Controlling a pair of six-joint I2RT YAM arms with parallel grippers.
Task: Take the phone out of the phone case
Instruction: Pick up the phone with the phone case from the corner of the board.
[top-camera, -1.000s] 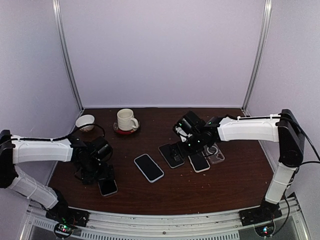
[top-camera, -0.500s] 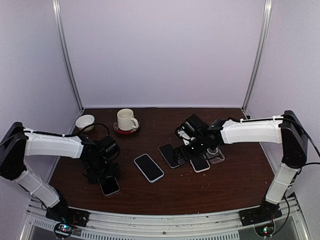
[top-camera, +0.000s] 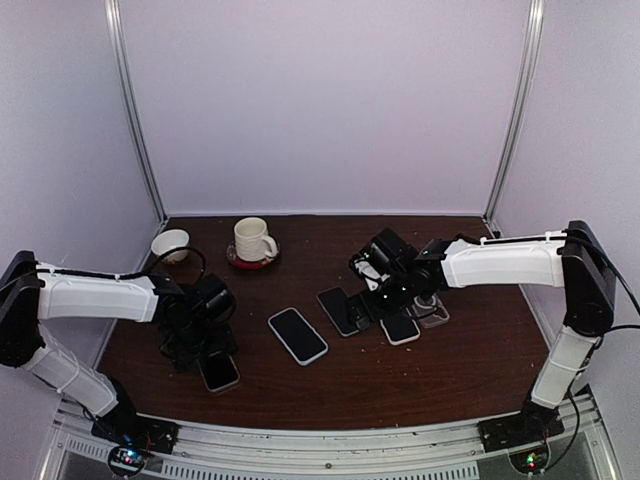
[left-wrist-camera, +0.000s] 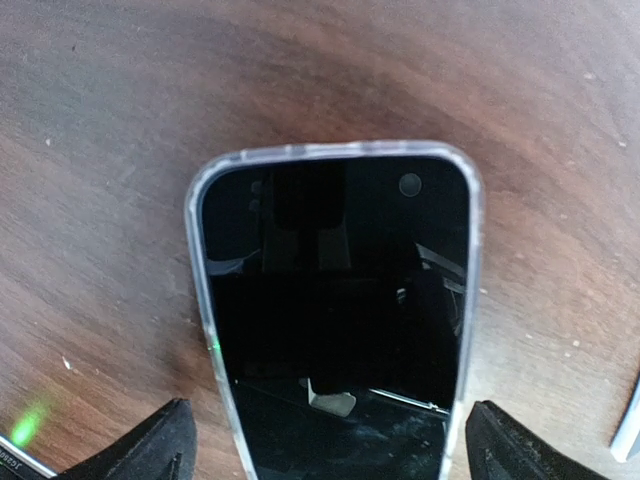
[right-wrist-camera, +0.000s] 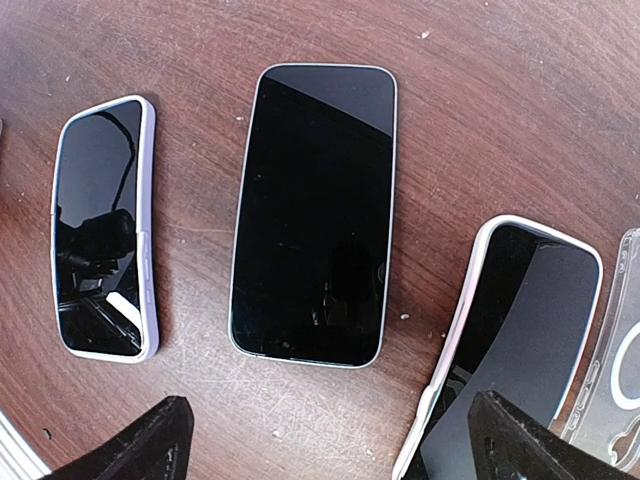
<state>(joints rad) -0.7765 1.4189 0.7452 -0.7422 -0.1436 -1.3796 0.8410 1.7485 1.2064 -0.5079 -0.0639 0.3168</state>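
A phone in a clear case (left-wrist-camera: 335, 320) lies flat on the brown table, screen up, and also shows in the top view (top-camera: 217, 373). My left gripper (left-wrist-camera: 335, 455) is open, with one fingertip on each side of the phone's near end; in the top view it (top-camera: 203, 347) hovers just behind the phone. My right gripper (right-wrist-camera: 335, 450) is open and empty above the table, between a bare phone (right-wrist-camera: 315, 215) and a white-cased phone (right-wrist-camera: 510, 340). In the top view it (top-camera: 385, 298) is over that group.
A phone in a pale case (right-wrist-camera: 100, 230) lies left of the bare one. An empty clear case (right-wrist-camera: 612, 365) lies at the right edge. A mug on a red coaster (top-camera: 252, 241) and a small white bowl (top-camera: 170, 243) stand at the back left.
My left gripper has shifted slightly over the clear-cased phone. My right gripper moved a little to the right a second ago and has since stayed still. The clear-cased phone has moved slightly to the right.
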